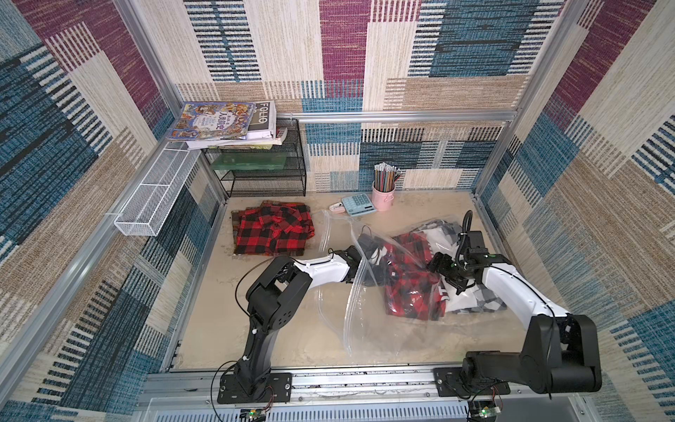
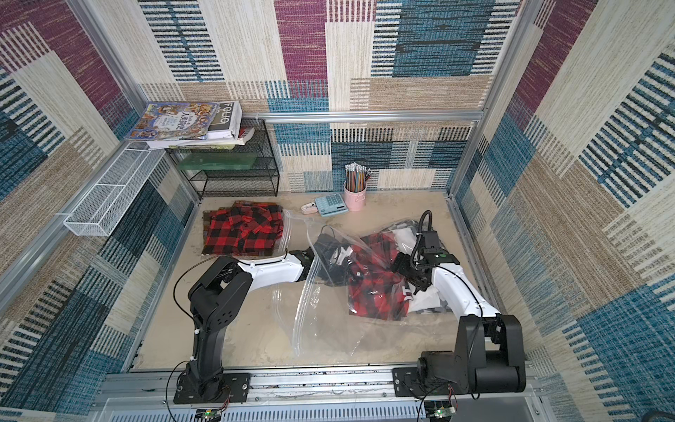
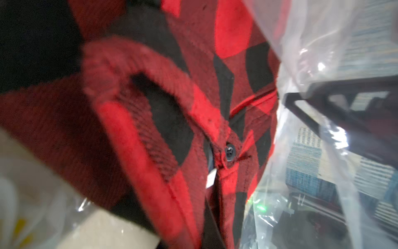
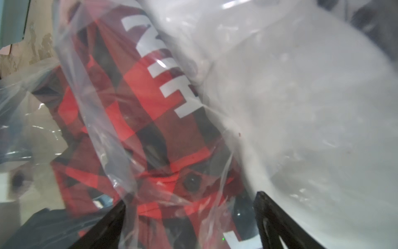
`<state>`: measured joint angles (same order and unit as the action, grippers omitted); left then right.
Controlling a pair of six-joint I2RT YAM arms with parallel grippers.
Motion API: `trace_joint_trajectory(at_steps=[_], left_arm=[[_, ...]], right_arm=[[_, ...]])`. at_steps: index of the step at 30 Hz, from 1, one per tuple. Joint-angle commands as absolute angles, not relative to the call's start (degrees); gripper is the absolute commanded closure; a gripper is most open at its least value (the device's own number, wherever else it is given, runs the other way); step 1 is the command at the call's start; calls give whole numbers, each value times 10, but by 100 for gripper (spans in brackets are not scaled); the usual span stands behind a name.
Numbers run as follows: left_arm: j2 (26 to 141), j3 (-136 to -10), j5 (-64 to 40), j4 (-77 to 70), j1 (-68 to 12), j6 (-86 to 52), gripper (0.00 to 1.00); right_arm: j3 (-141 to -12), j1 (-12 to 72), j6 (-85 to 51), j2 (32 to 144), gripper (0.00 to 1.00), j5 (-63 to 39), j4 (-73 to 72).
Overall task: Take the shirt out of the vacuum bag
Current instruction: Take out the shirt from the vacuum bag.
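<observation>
The clear vacuum bag [image 1: 369, 321] [image 2: 321, 329] lies crumpled on the right half of the table, its mouth facing left. Inside it is a red-and-black plaid shirt [image 1: 412, 281] [image 2: 376, 288] beside white and grey clothing [image 1: 475, 303]. My left gripper [image 1: 383, 268] [image 2: 349, 270] reaches in through the mouth and is shut on the shirt [image 3: 193, 107]; its fingers are hidden by fabric in the left wrist view. My right gripper [image 1: 447, 276] [image 2: 409, 276] [image 4: 189, 215] is open above the bag, its fingers [image 4: 107, 228] straddling plastic with the shirt beneath.
A second plaid shirt [image 1: 274, 230] lies folded at the back left of the table. A calculator [image 1: 359, 204] and a pink cup of pencils [image 1: 383, 190] stand at the back. A black mesh rack [image 1: 263, 168] with books and a white wire basket [image 1: 153, 197] are at the left.
</observation>
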<state>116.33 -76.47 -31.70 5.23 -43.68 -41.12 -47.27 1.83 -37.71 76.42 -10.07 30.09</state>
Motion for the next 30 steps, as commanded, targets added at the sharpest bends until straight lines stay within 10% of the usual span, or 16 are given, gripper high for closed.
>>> trace_joint_trajectory(at_steps=[1,30], left_arm=[[1143,-771,-319,77,-436,-392,100],[870,-634,-316,227,-275,-354,100]], right_arm=[[-476,18,-376,765,12,-88,293],[-497,5,-331,765,4,-50,297]])
